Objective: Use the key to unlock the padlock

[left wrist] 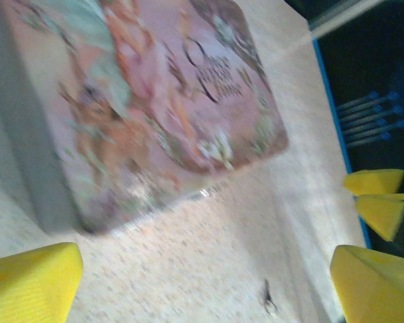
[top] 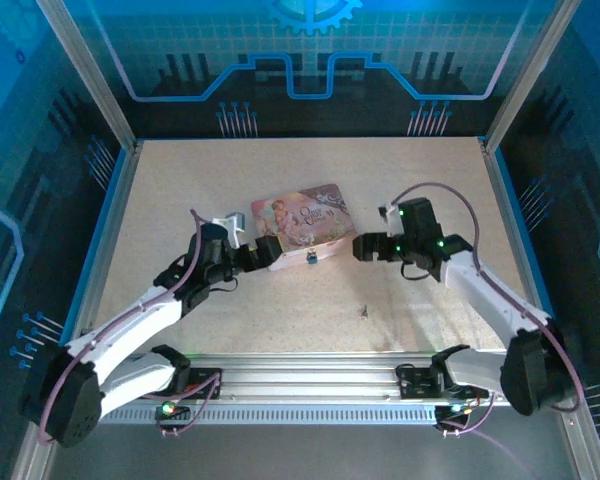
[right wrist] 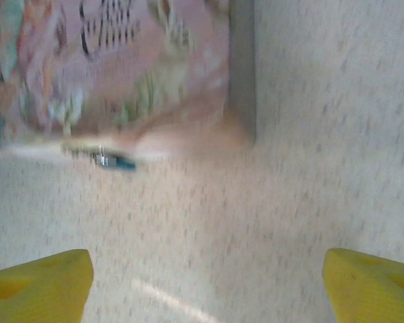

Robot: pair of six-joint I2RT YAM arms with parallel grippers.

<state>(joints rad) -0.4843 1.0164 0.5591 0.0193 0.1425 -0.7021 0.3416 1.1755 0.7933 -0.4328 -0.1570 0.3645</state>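
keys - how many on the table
1. The key lies on the bare table, nearer the front edge than the tin and right of the padlock. Others may be hidden.

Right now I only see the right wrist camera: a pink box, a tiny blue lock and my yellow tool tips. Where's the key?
Observer: The key lies alone on the table, apart from the pink tin and nearer the arm bases.
Operator: Is the other tool holding anything?
Observer: No. The left tool is open and empty, close beside the tin's near left corner.
Operator: Which tool is closer to the lock?
Observer: From above, the padlock sits at the tin's near edge between both tools. The left tool looks a bit closer than the right tool.
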